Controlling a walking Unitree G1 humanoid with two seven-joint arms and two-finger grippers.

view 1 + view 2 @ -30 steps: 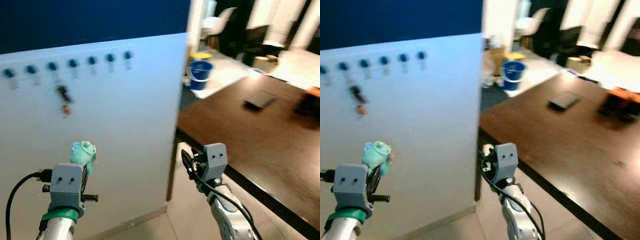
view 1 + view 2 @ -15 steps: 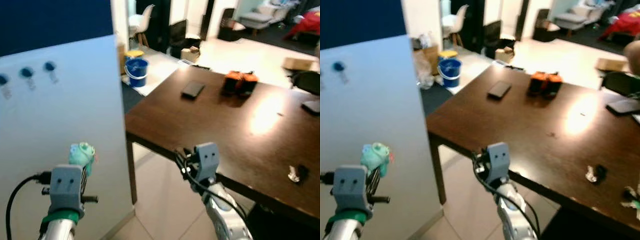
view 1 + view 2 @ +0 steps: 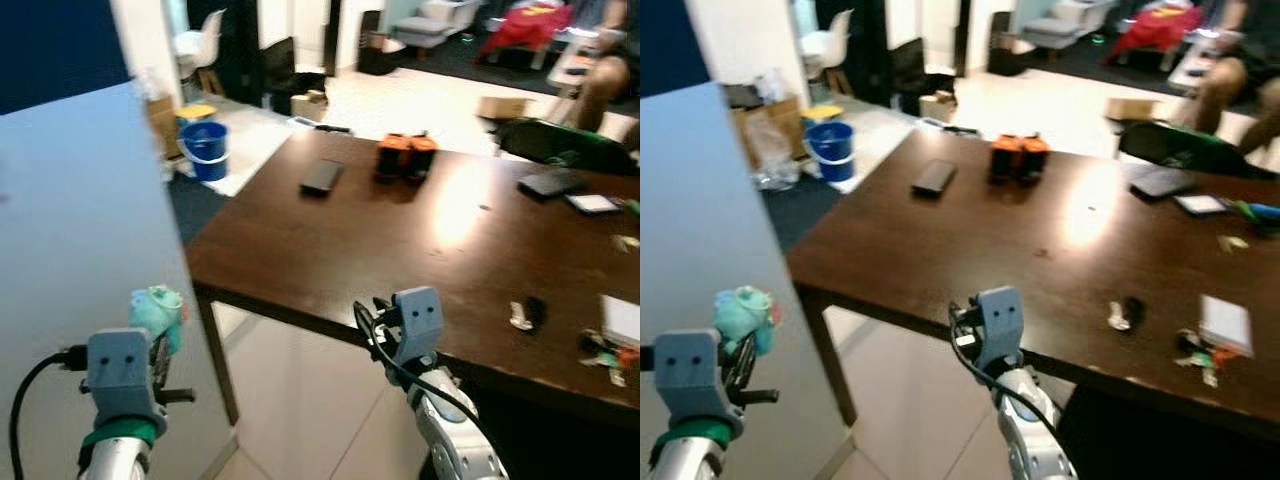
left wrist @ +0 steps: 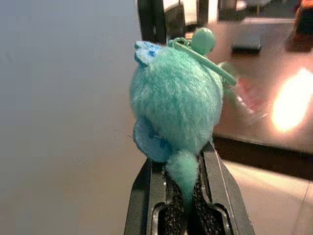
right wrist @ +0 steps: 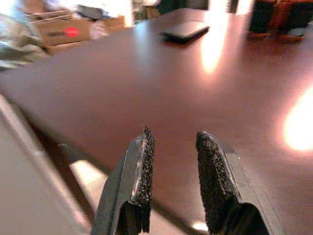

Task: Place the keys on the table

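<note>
Two tools are raised in front of the robot: the left tool (image 4: pixel 188 205) is clamped on the tail of a fluffy teal keychain toy, the keys (image 3: pixel 156 310), held up beside a pale blue panel (image 3: pixel 70 230) and short of the dark brown counter (image 3: pixel 330 250). The right tool (image 5: pixel 173 181) hovers at the counter's near edge with its pads (image 5: pixel 146 171) a narrow gap apart, gripping nothing. Further along the counter lie a black phone (image 3: pixel 322 176), an orange-and-black object (image 3: pixel 405 156) and some small clutter at the far right (image 3: pixel 605 350)
</note>
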